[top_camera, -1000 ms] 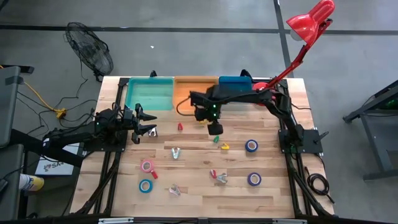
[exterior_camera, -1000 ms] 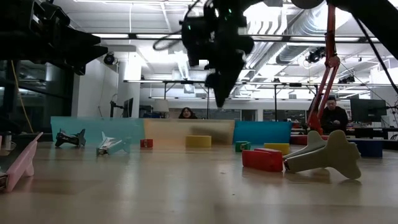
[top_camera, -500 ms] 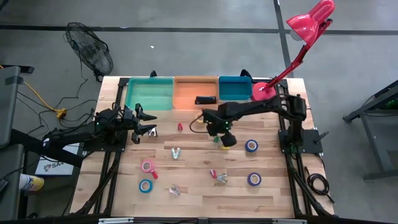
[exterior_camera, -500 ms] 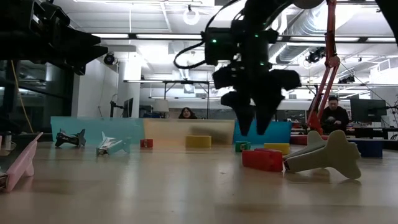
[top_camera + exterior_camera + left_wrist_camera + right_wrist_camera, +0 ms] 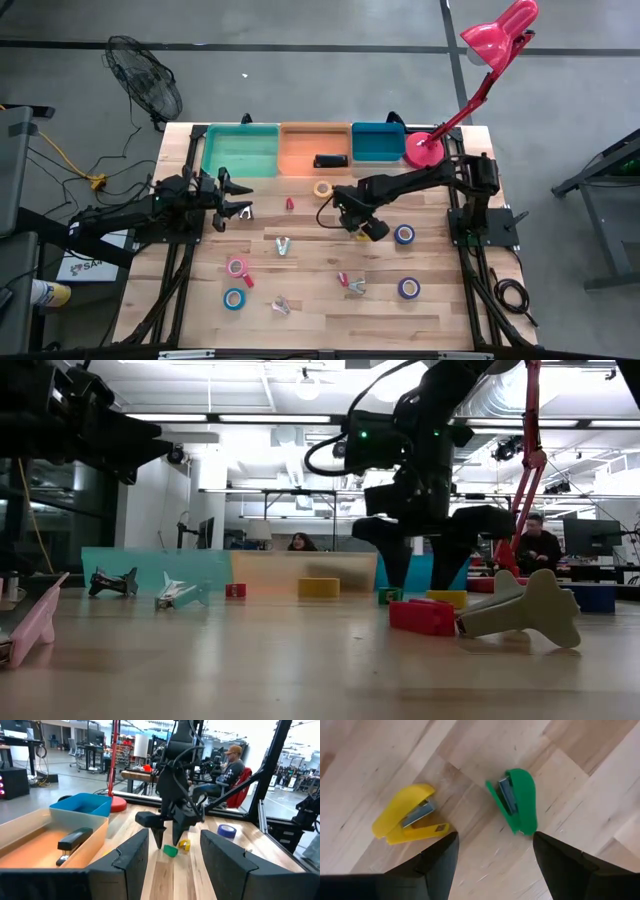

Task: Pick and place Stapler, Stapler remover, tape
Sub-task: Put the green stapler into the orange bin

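Observation:
The black stapler [image 5: 330,160] lies on the floor of the orange bin [image 5: 300,150]. My right gripper [image 5: 368,230] hangs open, pointing down, just above a small green stapler [image 5: 516,802] and a small yellow one [image 5: 409,820] that lie on the table. Its fingers stand apart over bare wood between the two and touch nothing. A yellow tape roll [image 5: 322,188] lies flat near the orange bin, with dark blue rolls [image 5: 404,234] [image 5: 408,288] to the right. A pink roll [image 5: 237,266] and a light blue roll [image 5: 234,298] lie near left. My left gripper [image 5: 235,198] waits open at the left, pointing level.
A teal bin [image 5: 240,150] and a blue bin [image 5: 378,142] flank the orange bin along the far edge. A red lamp base [image 5: 424,148] stands far right. Metal staple removers [image 5: 283,245] [image 5: 352,285] [image 5: 280,306] and a small red stapler [image 5: 290,203] are scattered over the table.
My right gripper has moved from in front of the orange bin toward the table's near right and come down over the green and yellow staplers. It has rolled about its own axis and stayed open. The arm no longer covers the orange bin or the yellow tape roll.

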Controlling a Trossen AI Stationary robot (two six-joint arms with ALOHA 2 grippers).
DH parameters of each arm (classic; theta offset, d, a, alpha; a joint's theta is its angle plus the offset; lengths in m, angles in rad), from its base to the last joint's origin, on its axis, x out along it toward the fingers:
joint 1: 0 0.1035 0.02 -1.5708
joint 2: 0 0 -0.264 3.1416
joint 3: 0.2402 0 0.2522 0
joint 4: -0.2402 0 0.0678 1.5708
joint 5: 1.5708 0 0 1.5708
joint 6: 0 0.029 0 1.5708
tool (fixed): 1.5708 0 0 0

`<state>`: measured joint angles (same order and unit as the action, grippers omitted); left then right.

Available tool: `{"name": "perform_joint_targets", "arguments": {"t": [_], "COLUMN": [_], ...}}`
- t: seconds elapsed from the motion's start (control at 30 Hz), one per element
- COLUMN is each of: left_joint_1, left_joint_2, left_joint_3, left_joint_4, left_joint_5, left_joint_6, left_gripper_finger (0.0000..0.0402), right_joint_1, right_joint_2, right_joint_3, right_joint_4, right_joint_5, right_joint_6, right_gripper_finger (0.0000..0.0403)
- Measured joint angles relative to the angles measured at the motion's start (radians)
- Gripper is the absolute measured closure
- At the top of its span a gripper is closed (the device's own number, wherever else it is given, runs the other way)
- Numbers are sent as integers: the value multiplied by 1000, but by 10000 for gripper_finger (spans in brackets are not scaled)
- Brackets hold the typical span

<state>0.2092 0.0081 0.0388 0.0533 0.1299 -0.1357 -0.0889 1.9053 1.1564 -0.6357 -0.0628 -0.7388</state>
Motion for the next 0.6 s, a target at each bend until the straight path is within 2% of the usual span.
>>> {"name": "perform_joint_targets", "arguments": {"t": [0.33, 0.6], "left_joint_1": [0, 0], "left_joint_2": [0, 0], "left_joint_3": [0, 0], "left_joint_4": [-5, -5], "left_joint_5": [0, 0], "left_joint_6": [0, 0], "left_gripper_finger": [224, 224], "right_joint_1": [-2, -2], "right_joint_2": [3, 6], "right_joint_3": [-2, -2], "right_joint_4": [48, 116], "right_joint_5": [-25, -47], "right_joint_6": [-183, -239], "right_gripper_finger": [155, 155]}}
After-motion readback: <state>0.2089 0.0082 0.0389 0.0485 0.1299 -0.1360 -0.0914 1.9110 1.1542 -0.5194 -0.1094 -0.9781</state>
